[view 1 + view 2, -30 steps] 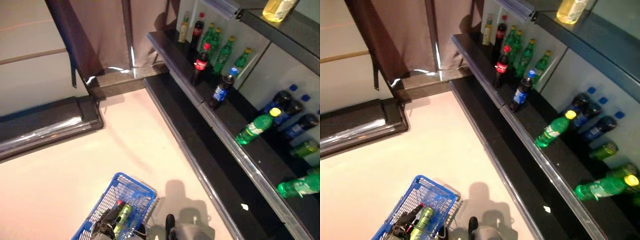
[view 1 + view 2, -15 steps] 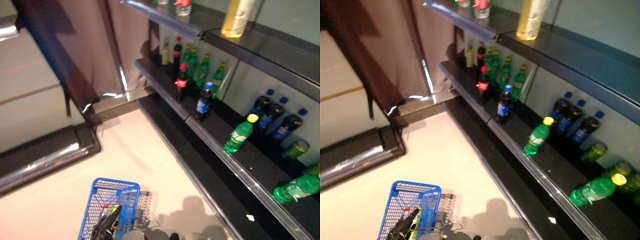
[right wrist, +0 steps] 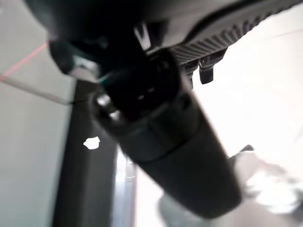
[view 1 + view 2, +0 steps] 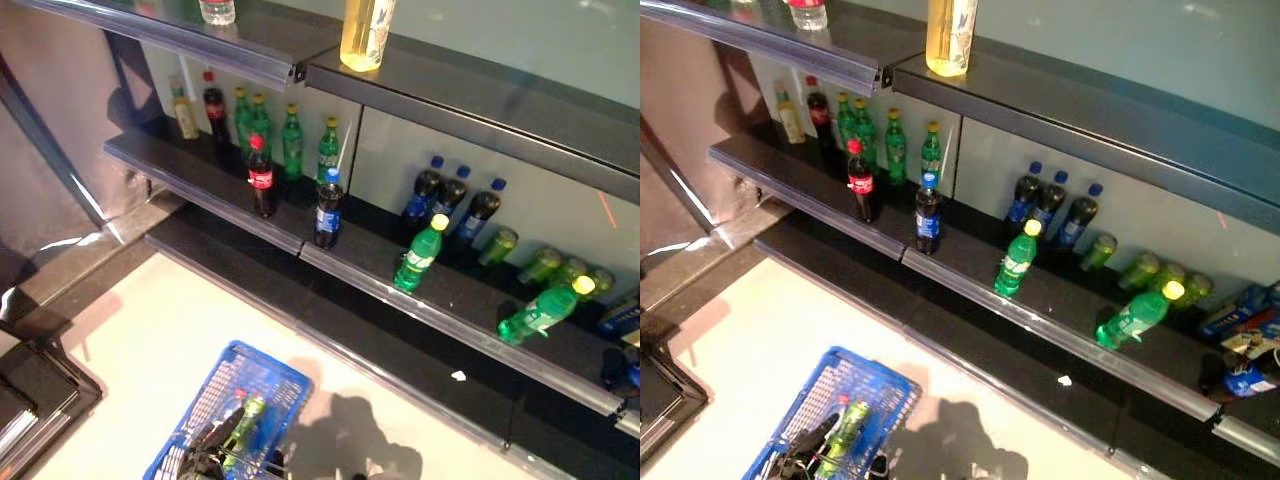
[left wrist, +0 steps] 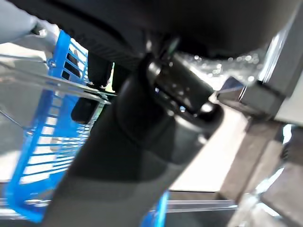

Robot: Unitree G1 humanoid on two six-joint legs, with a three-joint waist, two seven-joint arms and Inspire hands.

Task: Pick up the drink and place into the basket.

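Blue basket (image 4: 262,372) on floor holds green bottle (image 4: 243,421) | shelf drinks (image 4: 419,254) upright, ahead-right | right robot hand (image 3: 161,118) possibly nearer; grip unclear

Each hand is dark: the left hand (image 5: 156,137) shows smooth black rounded casing, the right hand (image 3: 161,127) a ribbed black edge.

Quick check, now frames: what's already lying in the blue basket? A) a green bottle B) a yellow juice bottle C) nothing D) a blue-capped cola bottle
A: in the left eye view a green bottle lies inside the blue basket on the floor below the shelves.
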